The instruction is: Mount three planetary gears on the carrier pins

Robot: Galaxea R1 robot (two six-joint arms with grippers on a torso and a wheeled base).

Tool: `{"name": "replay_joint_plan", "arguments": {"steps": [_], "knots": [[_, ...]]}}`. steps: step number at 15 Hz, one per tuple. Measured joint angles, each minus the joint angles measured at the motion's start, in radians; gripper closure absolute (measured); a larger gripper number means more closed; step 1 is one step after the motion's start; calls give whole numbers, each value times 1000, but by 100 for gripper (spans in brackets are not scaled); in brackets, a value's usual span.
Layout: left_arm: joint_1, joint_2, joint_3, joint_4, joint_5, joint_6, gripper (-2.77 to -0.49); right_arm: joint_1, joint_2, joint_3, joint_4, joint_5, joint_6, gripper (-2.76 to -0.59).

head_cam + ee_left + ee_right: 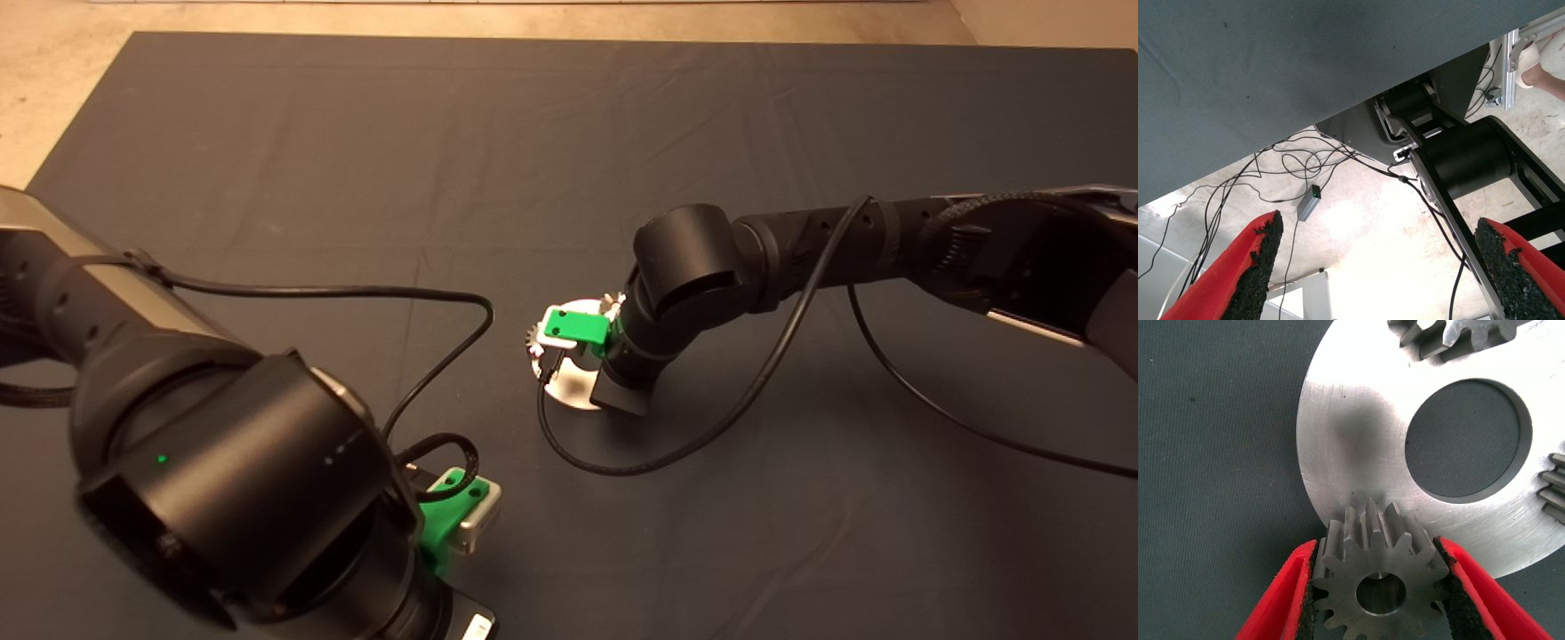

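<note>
In the right wrist view my right gripper (1377,550) is shut on a planetary gear (1378,570), its black pads pressing the teeth on both sides. That gear sits at the rim of the shiny round carrier disc (1351,440), and silver metal shows inside its centre hole. Two more gears (1458,337) (1555,487) lie on the disc around its large centre hole. The carrier pins are hidden under the gears. In the head view the right gripper (569,342) hangs over the disc (573,396). The left gripper (453,516) is parked at the lower left, open.
A black cable (622,467) loops over the mat just in front of the disc. The left wrist view shows the mat's top side and edge, floor cables (1298,160) and a black machine frame (1465,160), with the left gripper (1378,223) open in front of them.
</note>
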Motion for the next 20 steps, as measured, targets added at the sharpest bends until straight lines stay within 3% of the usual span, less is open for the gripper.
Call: {"name": "replay_joint_plan", "arguments": {"steps": [4,6,11,13,16,18,20], "knots": [[0,0,0,0,0,0,-204,0,0,2,-4,2,4,-123],[0,0,0,0,0,0,-204,5,0,3,-11,13,8,-129],[0,0,0,0,0,0,-204,6,-6,25,-15,13,31,-146],[0,0,0,0,0,0,-204,42,-29,68,-14,17,74,-160],[0,0,0,0,0,0,-204,155,-152,180,0,18,193,-171],[0,0,0,0,0,0,-214,163,-302,263,42,21,274,-171],[0,0,0,0,0,-9,-218,164,-512,362,97,15,368,-179]]}}
